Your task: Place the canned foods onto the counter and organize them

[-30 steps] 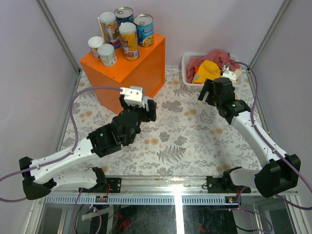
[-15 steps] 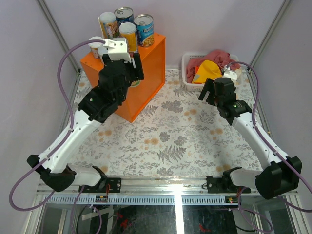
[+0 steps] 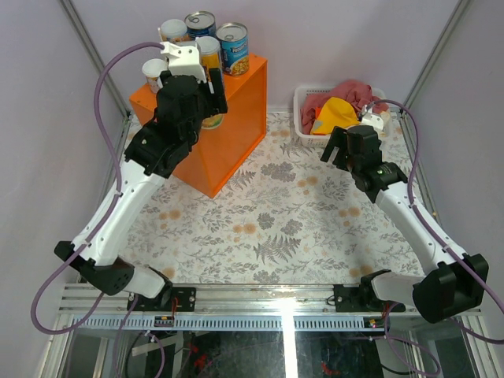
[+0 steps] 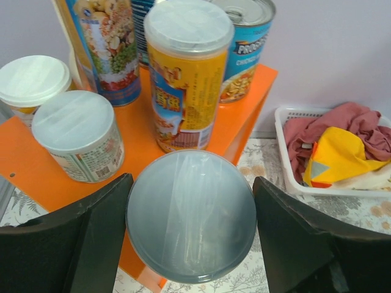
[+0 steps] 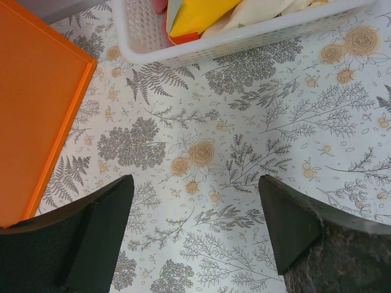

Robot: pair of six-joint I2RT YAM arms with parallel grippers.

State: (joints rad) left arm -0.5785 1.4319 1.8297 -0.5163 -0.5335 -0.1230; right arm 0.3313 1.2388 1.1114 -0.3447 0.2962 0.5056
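Observation:
My left gripper (image 3: pixel 206 93) (image 4: pixel 191 220) is shut on a can with a clear plastic lid (image 4: pixel 191 217), held upright over the front edge of the orange counter (image 3: pixel 236 118) (image 4: pixel 36 165). Behind it on the counter stand a yellow tube (image 4: pixel 186 73) (image 3: pixel 208 49), a short clear-lidded can (image 4: pixel 76 134), a white-topped can (image 4: pixel 33 82) (image 3: pixel 154 72), a colourful tube (image 4: pixel 104 43) and a blue-labelled can (image 4: pixel 247 43) (image 3: pixel 232 46). Another blue can (image 3: pixel 200 22) stands at the back. My right gripper (image 3: pixel 337 150) (image 5: pixel 192 213) hangs open over the floral table, nothing between its fingers.
A white basket (image 3: pixel 303 118) (image 5: pixel 244 39) of red and yellow cloths sits at the back right, just beyond the right gripper. The counter's corner (image 5: pixel 36 110) lies to the left of the right gripper. Purple walls and metal posts close in the table.
My left arm has swung up and back, carrying the can from in front of the counter to above its top. The right arm has barely moved.

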